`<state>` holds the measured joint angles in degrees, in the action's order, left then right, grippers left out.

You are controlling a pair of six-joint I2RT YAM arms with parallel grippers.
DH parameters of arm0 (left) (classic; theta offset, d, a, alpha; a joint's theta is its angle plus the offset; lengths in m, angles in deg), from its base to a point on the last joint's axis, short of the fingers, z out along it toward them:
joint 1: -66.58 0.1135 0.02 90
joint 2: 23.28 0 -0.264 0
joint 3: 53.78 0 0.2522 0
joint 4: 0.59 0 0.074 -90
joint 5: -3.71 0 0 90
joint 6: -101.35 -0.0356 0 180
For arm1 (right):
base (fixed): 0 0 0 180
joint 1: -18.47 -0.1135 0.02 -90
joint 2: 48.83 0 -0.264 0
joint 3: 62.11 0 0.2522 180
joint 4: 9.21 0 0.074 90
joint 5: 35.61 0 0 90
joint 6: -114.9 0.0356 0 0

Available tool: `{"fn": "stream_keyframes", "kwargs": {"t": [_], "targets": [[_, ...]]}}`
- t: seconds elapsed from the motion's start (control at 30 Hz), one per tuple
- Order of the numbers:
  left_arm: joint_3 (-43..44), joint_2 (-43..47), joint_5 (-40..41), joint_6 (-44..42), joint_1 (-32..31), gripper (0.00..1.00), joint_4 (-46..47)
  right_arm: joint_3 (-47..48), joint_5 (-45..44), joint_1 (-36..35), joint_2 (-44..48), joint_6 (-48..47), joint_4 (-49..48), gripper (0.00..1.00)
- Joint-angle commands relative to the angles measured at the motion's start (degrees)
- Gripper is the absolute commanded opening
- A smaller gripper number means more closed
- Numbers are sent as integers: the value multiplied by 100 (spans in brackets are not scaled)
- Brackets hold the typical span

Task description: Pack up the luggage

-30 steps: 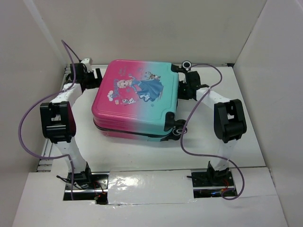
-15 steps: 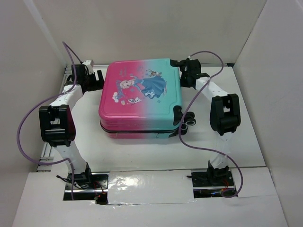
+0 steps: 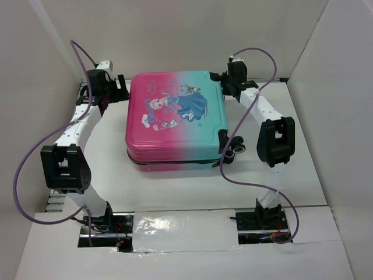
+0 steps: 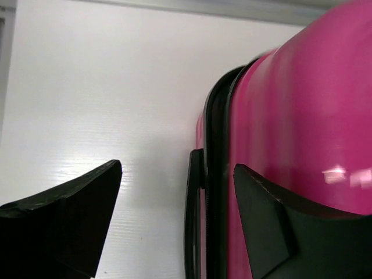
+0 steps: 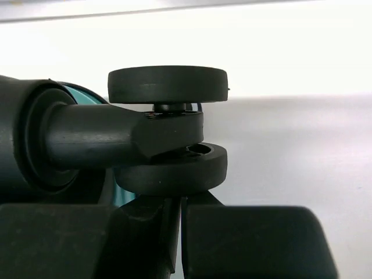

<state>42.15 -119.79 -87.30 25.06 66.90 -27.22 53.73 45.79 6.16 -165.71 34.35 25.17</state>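
The luggage lies flat and closed on the white table, pink on the left and teal on the right, print side up. My left gripper is open at its far left corner. In the left wrist view the left gripper straddles the black side handle, one finger over the table and the other over the pink shell. My right gripper is shut at the far right corner. In the right wrist view the right gripper sits just under a pair of black wheels, nothing between its fingers.
Another pair of black wheels sticks out at the luggage's near right corner. White walls enclose the table on the left, back and right. Purple cables loop beside both arms.
The luggage has turned and slid right, now lying square to the table. Both grippers have moved back along its far corners; the left stayed open, the right stayed shut.
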Motion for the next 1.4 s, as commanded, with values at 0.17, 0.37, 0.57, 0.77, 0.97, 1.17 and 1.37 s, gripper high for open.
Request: {"fn": "stream_keyframes", "kwargs": {"t": [0.17, 0.37, 0.57, 0.77, 0.97, 1.17, 1.37], "targets": [[281, 387, -892, 492, -980, 92, 162, 620, 517, -957, 86, 285, -709, 8], [212, 326, -549, 430, -1122, 92, 214, 1147, 369, -1141, -282, 162, -445, 8], [438, 326, -478, 430, -1016, 93, 214, 1384, -19, -932, -397, 267, -51, 9], [994, 545, -478, 456, -428, 95, -32, 1631, 306, -255, -529, 549, 530, 21], [669, 1204, -426, 737, 625, 99, -66, 1447, 1290, 414, -363, 409, 742, 84], [-138, 1477, -311, 1686, 1785, 99, -384, -105, 1641, 827, 620, 619, 197, 91], [-1926, 1363, -733, 2775, 2543, 98, -113, -1452, 2010, 758, 781, 672, -268, 89]]}}
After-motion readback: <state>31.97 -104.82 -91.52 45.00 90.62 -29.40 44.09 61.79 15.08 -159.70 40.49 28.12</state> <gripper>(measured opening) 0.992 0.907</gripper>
